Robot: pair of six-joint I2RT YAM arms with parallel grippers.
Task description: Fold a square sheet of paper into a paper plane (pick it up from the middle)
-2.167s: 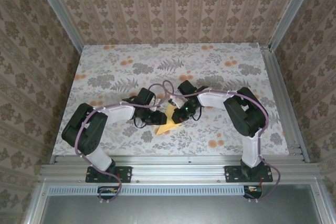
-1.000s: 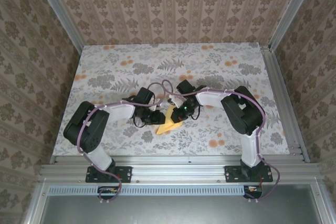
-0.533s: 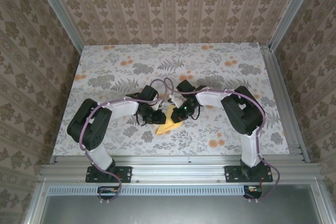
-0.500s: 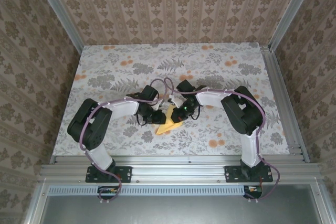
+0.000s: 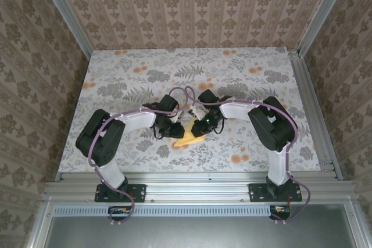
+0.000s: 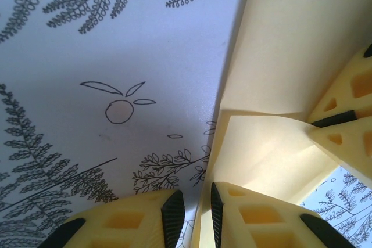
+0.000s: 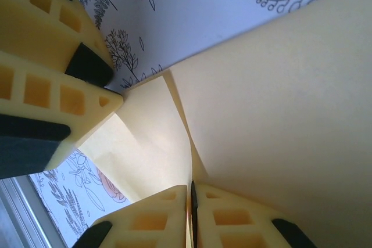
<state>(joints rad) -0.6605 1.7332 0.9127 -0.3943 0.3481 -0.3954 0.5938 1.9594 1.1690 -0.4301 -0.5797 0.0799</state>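
The square sheet of paper (image 5: 187, 139) is pale yellow and lies on the flowered cloth at mid-table, folded into a pointed paper plane shape. My right gripper (image 5: 201, 127) stands at its right side. In the right wrist view the right gripper (image 7: 190, 207) is shut on a raised flap of the paper (image 7: 279, 97). My left gripper (image 5: 176, 127) is at the paper's left edge. Seen from the left wrist, the left gripper (image 6: 195, 216) is narrowly open, and the paper's edge (image 6: 279, 39) stands between its pads, against the right pad and apart from the left one.
The table (image 5: 116, 85) is covered by a cloth printed with grey ferns and orange flowers. Patterned walls and aluminium posts (image 5: 308, 33) close it in on three sides. The two arms' bases (image 5: 99, 137) sit on the front rail.
My left arm has shifted a little, keeping its gripper at the paper's left edge. The right gripper has stayed on the flap, and the paper has barely shifted.
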